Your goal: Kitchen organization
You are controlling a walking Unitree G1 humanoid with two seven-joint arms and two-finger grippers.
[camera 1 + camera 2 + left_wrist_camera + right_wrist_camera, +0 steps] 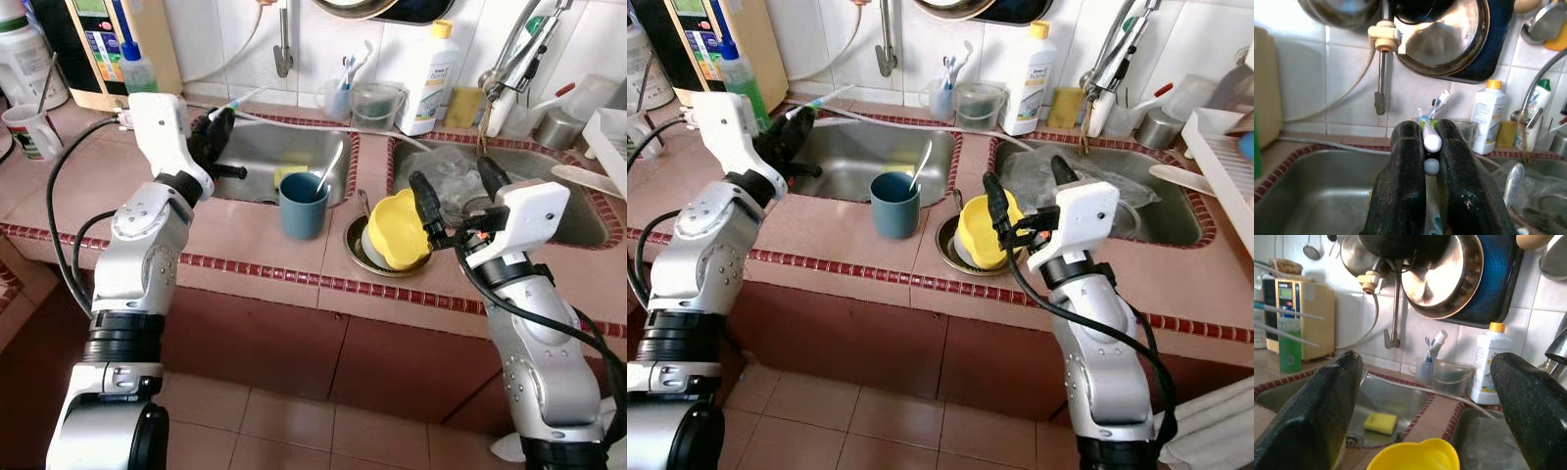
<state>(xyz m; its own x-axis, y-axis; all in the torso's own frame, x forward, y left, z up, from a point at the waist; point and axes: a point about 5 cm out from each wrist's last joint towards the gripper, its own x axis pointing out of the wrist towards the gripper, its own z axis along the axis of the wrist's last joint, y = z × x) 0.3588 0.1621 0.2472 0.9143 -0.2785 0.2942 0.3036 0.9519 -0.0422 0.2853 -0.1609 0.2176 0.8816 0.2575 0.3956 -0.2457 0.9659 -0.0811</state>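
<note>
Above the left sink (257,147), a toothbrush (1431,139) is clamped in the left tool (1425,161); the right tool (453,192) is spread wide over the yellow bowl (397,228) on the counter (245,235); most tidying is judged undone.

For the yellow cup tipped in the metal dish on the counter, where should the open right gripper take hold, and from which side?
Probably the upper rim of the yellow cup. It lies tipped in the metal dish, so its rim wall is a thin edge two fingers can straddle. The right gripper sits open just above and to the right of it, so coming down from above on the robot's right side looks most direct.
</note>
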